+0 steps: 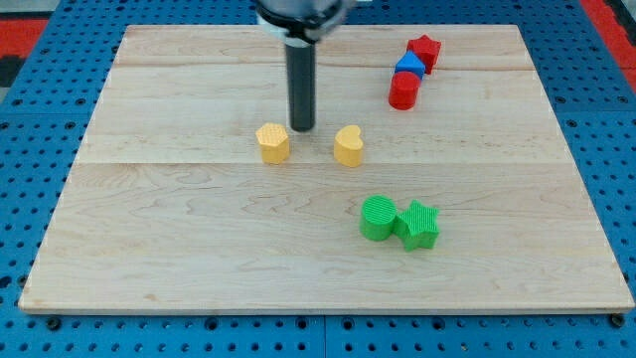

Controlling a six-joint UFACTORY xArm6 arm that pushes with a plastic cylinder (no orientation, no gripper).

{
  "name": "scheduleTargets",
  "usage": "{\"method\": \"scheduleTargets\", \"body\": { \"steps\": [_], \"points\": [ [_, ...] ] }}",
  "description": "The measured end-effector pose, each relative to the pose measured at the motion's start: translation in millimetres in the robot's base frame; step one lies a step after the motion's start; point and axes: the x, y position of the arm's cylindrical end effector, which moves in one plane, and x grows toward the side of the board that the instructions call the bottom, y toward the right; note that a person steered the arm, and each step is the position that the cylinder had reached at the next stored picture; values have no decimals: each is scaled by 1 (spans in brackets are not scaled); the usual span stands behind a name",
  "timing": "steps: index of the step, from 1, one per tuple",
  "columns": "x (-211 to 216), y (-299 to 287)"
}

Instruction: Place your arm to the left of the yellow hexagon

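— Between the two yellow blocks, a little toward the view's top of them: that is where my tip [301,128] stands. It is a bare rod, so there is nothing to open or close and it holds nothing.

— And the yellow hexagon [272,142]?

— Just beside my tip, toward the view's left and slightly toward the view's bottom. Whether they touch I cannot tell; they look barely apart.

— So you are on the wrong side of it.

— I judge so. My tip is on the hexagon's right, and the task wants it on the left. The hexagon has no long axis to mind, being about as wide as deep, so the move turns only on going round it, past its top or bottom edge, without shoving it.

— What else is near the hexagon?

— To its right, past my tip, the yellow heart [348,145] at about the same height. Farther right and toward the view's bottom, the green cylinder [377,218] touches the green star [418,224]. Well off toward the view's top right sit the red cylinder [402,90], the blue block [408,67] and the red star [424,50], packed in a slanting row.

— Any containers?

— None; everything lies flat on the wooden board [179,249]. The hexagon's left holds no block.
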Motion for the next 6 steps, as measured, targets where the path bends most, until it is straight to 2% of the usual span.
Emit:
{"method": "scheduleTargets", "body": {
  "steps": [1,2,4,5,6],
  "points": [
    [-32,-36],
    [4,-114],
    [99,-60],
    [74,-51],
    [39,-86]
  ]
}}
